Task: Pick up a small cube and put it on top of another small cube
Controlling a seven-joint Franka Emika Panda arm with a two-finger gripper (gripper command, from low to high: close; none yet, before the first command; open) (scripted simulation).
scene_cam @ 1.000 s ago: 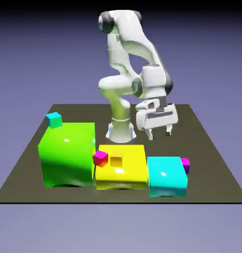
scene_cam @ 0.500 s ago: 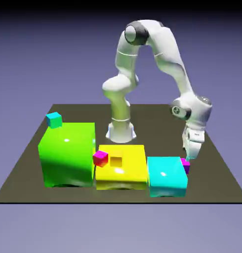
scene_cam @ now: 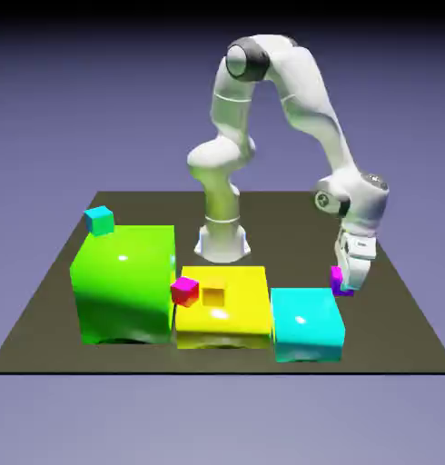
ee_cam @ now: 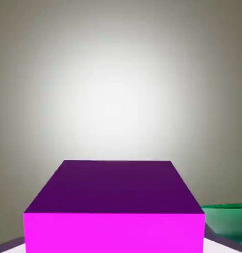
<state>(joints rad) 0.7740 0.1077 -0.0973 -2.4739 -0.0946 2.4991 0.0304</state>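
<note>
Exterior view: the gripper (scene_cam: 346, 287) is clamped on the small magenta-purple cube (scene_cam: 336, 275), which now sits slightly higher than half a second ago, lifted off the table (scene_cam: 390, 300) and showing above the back edge of the cyan block (scene_cam: 305, 323). One second ago the hand hung open behind the cyan block, well away from this cube. The other objects are unchanged: small pink cube (scene_cam: 183, 291) against the yellow block's front-left corner, small yellow cube (scene_cam: 213, 296) on top of that block, small cyan cube (scene_cam: 99, 219) at the far corner of the green block (scene_cam: 124, 281).

Hand view: the held cube (ee_cam: 115, 207) fills the space between the fingers, hiding both tips; a sliver of the cyan block (ee_cam: 227, 225) shows to its lower right.

Room: bare table lies beyond the fingers toward the exterior view's right edge and behind them toward the robot base (scene_cam: 222, 243). The cyan block stands just in front of and below the fingers.
</note>
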